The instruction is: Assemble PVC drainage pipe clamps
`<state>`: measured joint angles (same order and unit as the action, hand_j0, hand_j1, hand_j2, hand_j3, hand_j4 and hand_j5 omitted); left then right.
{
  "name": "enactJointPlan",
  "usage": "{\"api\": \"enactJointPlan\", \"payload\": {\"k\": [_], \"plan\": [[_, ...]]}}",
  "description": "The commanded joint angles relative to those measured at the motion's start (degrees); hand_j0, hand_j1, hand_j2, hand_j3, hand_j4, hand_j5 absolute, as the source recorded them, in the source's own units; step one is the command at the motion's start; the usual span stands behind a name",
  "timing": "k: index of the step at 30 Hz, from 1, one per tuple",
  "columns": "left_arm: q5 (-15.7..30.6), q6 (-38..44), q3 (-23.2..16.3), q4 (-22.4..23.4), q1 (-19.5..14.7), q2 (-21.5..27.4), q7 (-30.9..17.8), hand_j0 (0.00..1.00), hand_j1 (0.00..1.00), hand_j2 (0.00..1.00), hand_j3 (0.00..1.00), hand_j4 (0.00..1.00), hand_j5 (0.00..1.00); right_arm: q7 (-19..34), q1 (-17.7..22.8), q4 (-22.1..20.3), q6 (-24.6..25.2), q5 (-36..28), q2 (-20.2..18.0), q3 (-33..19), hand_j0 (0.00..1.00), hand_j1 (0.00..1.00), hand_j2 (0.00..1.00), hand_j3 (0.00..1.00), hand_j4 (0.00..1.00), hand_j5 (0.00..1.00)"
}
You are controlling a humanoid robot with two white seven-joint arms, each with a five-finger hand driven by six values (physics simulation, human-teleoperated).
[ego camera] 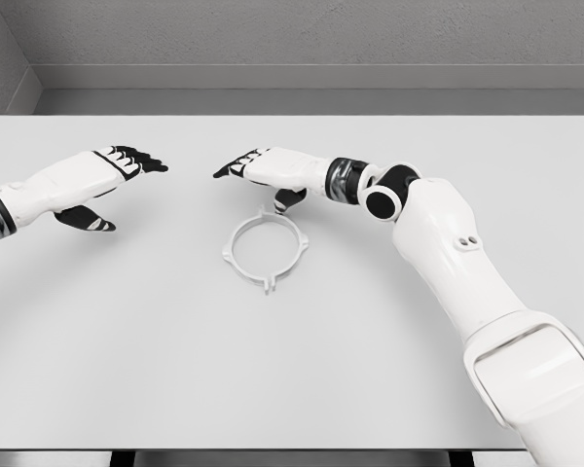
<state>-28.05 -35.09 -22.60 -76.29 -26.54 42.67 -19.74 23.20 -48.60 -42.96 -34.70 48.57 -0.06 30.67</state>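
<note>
A white ring-shaped pipe clamp point(265, 248) with small tabs lies flat on the white table point(292, 370), near the middle. My right hand point(258, 173) hovers just behind the ring's far edge, fingers stretched out to the left, thumb hanging down toward the ring, holding nothing. My left hand point(112, 180) floats over the table well left of the clamp, fingers extended to the right and thumb below, also empty.
The table's far edge point(292, 117) stands clear of a grey wall behind. My right forearm and elbow point(438, 243) cross the right side of the table. No other objects are in view.
</note>
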Motion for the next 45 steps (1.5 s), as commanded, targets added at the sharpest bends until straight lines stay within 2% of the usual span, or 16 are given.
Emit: {"api": "enactJointPlan", "payload": {"k": [1,37,45], "plan": [[0.37,0.09,0.01,0.00,0.00,0.04,-0.03,1.00,1.00,1.00,1.00,1.00,1.00,0.35,0.09,0.07,-0.30,0.21,0.06,0.44,1.00,1.00,1.00,1.00,1.00,1.00],[0.37,0.09,0.01,-0.09,0.00,-0.04,-0.03,1.00,1.00,1.00,1.00,1.00,1.00,-0.35,-0.18,0.42,-0.30,0.04,0.06,-0.35,1.00,1.00,1.00,1.00,1.00,1.00],[0.37,0.09,0.01,-0.09,0.00,-0.13,0.05,1.00,1.00,1.00,1.00,1.00,1.00,-0.53,-0.18,0.42,-0.30,0.04,0.06,-3.69,1.00,1.00,1.00,1.00,1.00,1.00]]}}
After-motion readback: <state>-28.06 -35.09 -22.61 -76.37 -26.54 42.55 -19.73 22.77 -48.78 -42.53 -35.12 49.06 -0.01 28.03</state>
